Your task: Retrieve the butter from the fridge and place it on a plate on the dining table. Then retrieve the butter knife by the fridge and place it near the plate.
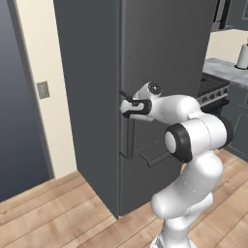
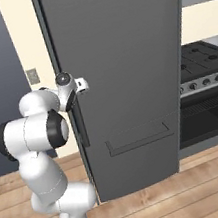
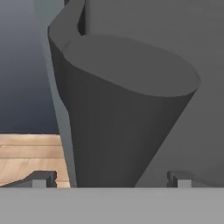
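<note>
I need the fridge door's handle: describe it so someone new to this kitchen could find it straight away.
Start at the tall dark grey fridge between the cream wall and the black oven. On its closed door's left edge runs a long vertical dark bar handle, with the white arm's gripper at it, jaws open either side. The other handle, a short horizontal bar, sits lower down.

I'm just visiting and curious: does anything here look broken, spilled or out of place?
Nothing stands out. The fridge is shut and undamaged, and the wooden floor shows no spill. The open gripper sits at the fridge's bar handle, one fingertip either side.
</note>
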